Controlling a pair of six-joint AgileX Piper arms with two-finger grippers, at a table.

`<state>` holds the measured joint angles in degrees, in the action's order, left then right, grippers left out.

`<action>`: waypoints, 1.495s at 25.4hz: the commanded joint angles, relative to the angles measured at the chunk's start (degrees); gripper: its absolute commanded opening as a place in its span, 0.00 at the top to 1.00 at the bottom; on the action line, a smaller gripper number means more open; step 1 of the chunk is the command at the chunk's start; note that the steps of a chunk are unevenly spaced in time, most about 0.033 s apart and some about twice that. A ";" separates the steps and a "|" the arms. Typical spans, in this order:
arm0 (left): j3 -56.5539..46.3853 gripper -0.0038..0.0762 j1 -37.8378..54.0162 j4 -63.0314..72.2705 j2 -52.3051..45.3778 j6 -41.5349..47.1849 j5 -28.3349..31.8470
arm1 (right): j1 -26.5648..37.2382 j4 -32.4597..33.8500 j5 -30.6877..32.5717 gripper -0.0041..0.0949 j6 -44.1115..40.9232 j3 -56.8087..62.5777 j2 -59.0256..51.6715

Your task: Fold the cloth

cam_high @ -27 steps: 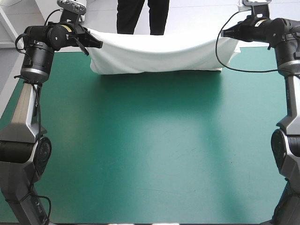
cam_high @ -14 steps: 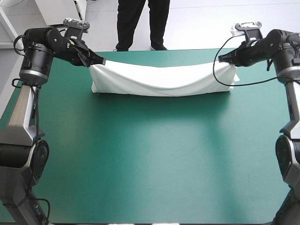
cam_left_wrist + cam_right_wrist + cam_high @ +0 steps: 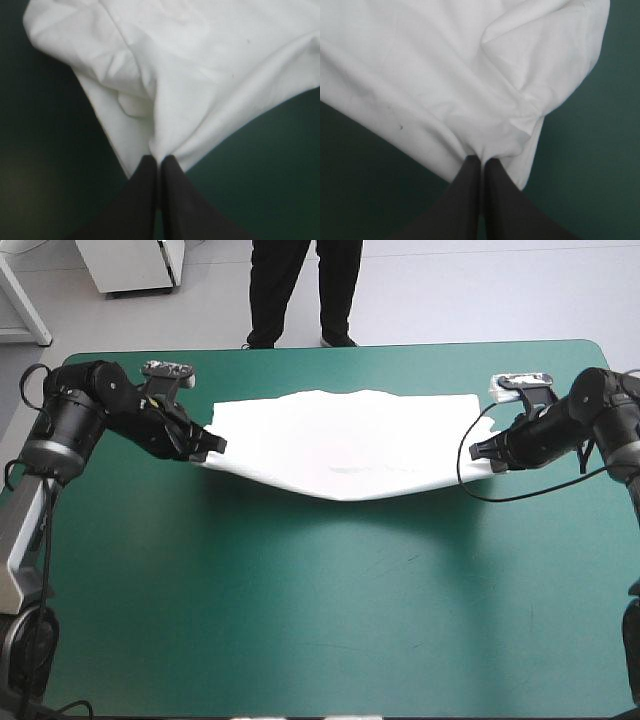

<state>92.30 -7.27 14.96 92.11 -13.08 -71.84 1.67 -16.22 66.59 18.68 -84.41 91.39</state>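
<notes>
White T-shirt (image 3: pixel 345 445) sags between left tool (image 3: pixel 214 445) and right tool (image 3: pixel 474 452), both clamped.

The white T-shirt (image 3: pixel 345 445) stretches between my left gripper (image 3: pixel 214 444) and right gripper (image 3: pixel 478 452), pinched at both ends, middle sagging.

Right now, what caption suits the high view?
A white T-shirt stretched between the left end effector and right end effector, over the table.
</notes>
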 commanded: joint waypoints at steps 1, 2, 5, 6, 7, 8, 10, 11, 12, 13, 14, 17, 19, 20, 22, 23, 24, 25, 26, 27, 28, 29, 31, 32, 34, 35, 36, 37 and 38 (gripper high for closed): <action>-6.19 0.96 0.01 1.87 -6.75 0.01 -1.95 | 0.01 -0.42 -0.84 0.98 0.88 4.02 -6.27; -8.27 0.96 0.01 1.87 -7.80 -0.10 -1.95 | 0.01 -0.02 -0.97 0.98 0.88 5.53 -7.26; -13.61 0.96 0.01 1.96 -10.65 -0.25 -1.95 | 0.01 1.23 -1.22 0.98 1.08 9.68 -9.86; -15.30 0.96 0.01 1.96 -11.64 -0.25 -1.95 | 0.01 1.39 -1.45 0.98 1.18 11.20 -10.61; -16.88 0.96 0.01 1.79 -12.54 -0.35 -1.95 | 0.01 1.51 -1.45 0.98 1.33 12.70 -11.26; -18.32 0.96 0.01 1.79 -13.22 -0.51 -1.95 | 0.01 1.51 -1.45 0.98 1.64 13.92 -11.77; -20.82 0.96 0.01 1.79 -14.51 -0.86 -1.95 | -0.11 1.51 -1.99 0.98 1.76 17.09 -12.86; -21.74 0.96 0.01 1.79 -15.01 -0.86 -1.95 | -0.11 1.51 -2.12 0.98 1.76 18.32 -13.15; -22.83 0.96 0.01 1.91 -15.43 -0.86 -1.95 | -0.11 1.51 -2.25 0.98 1.76 19.83 -13.54; -23.75 0.96 0.01 1.91 -15.92 -0.86 -1.95 | -0.11 1.51 -2.25 0.98 1.76 21.29 -13.81; -24.52 0.96 0.01 1.91 -16.05 -0.86 -1.95 | -0.11 1.51 -2.25 0.98 1.76 22.52 -14.06; -27.08 0.96 0.01 1.91 -17.10 -0.86 -1.95 | -0.11 2.27 -2.14 0.98 1.76 25.37 -14.89; -28.76 0.96 0.01 1.80 -17.33 -0.49 -1.95 | -0.11 3.26 -1.44 0.98 0.88 26.14 -15.02; -29.34 0.96 0.01 1.80 -17.33 -0.40 -1.95 | -0.11 3.66 -1.09 0.98 0.88 26.27 -15.02; -30.88 0.96 0.01 1.80 -17.60 -0.40 -2.05 | -0.11 3.66 -0.66 0.97 0.71 26.42 -15.02; -31.54 0.95 0.01 1.80 -17.61 -0.40 -2.05 | -0.11 3.66 -0.57 0.97 0.71 26.42 -15.02; -32.27 0.94 0.01 1.80 -17.61 -0.40 -2.05 | -0.11 3.56 -0.40 0.95 0.63 26.42 -15.02; -32.88 0.92 0.01 1.65 -17.61 -0.40 -2.05 | -0.11 3.31 -0.10 0.94 0.49 26.42 -15.02; -33.33 0.90 0.01 1.51 -17.61 -0.26 -2.05 | -0.11 3.19 0.15 0.91 0.49 26.42 -15.02; -33.91 0.85 0.01 1.37 -17.61 -0.26 -2.05 | -0.11 3.04 0.78 0.87 0.49 26.51 -15.02; -33.97 0.82 0.01 1.37 -17.61 -0.26 -2.05 | -0.11 3.04 1.07 0.85 0.45 26.51 -15.02; -33.97 0.76 0.01 1.37 -17.82 -0.16 -2.05 | -0.11 2.93 1.69 0.82 0.21 26.51 -15.02; -34.05 0.67 0.01 0.54 -18.86 -0.16 -2.05 | -0.11 2.93 2.20 0.79 -0.22 26.51 -15.86; -34.05 0.64 0.01 0.11 -19.76 0.40 -2.05 | -0.11 2.93 2.36 0.78 -0.41 26.51 -16.39; -34.05 0.59 0.01 -0.94 -23.31 1.46 -2.05 | -0.11 2.93 3.13 0.74 -0.74 26.51 -18.21; -34.05 0.57 0.01 -0.94 -26.30 3.02 -2.05 | -0.11 2.93 3.13 0.69 -2.49 26.51 -19.59; -34.05 0.56 0.01 -0.81 -29.11 4.24 -2.05 | -0.11 2.25 3.13 0.63 -3.44 26.51 -20.90; -34.05 0.55 0.01 -0.81 -31.50 4.52 -2.05 | -0.11 1.21 3.13 0.55 -4.17 26.51 -22.31; -34.10 0.55 0.01 -1.49 -33.70 5.07 -2.05 | -0.11 0.02 3.13 0.47 -4.42 26.51 -23.86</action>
<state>56.93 -7.27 13.04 63.04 -9.64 -70.28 1.67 -13.39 69.51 15.23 -56.69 71.44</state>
